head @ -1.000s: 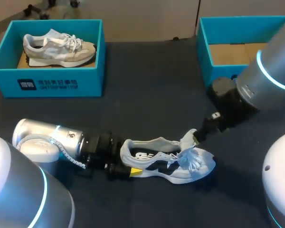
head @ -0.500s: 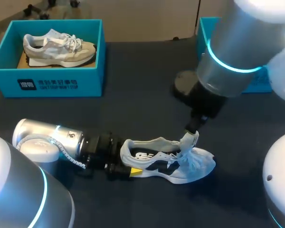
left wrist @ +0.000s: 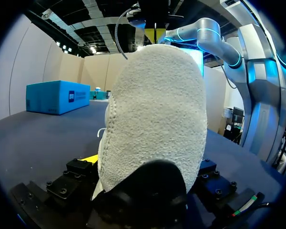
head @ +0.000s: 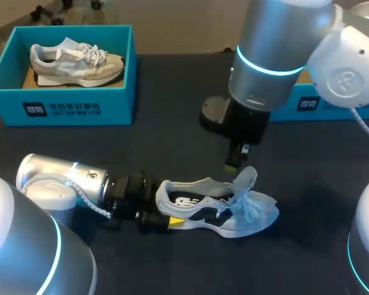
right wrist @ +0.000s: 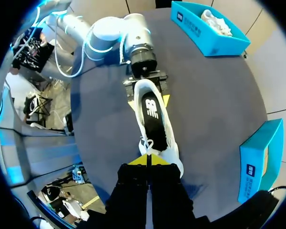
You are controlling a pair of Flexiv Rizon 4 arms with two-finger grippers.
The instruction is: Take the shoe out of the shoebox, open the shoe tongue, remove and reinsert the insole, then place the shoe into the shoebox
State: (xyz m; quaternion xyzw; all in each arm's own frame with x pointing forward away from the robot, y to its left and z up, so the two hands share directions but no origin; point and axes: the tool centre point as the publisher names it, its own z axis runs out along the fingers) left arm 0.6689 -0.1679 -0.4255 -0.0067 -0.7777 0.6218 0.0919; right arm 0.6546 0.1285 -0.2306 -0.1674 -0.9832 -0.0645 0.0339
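A white and grey shoe with a black insole lies on its sole on the dark table, toe to the right; its tongue stands up. My left gripper lies low on the table with its jaws wide, one yellow finger on each side of the heel. That pale heel fills the left wrist view. My right gripper hangs just above and left of the tongue. In its own view it is shut with nothing between the tips, and the laces lie just ahead.
A teal shoebox at the back left holds a second pale shoe. Another teal shoebox at the back right is largely hidden behind my right arm. Bare dark table lies between the boxes and around the shoe.
My right gripper was already at the tongue, open; it then moved left and closed. The tongue stays raised. The left arm and shoe have not moved.
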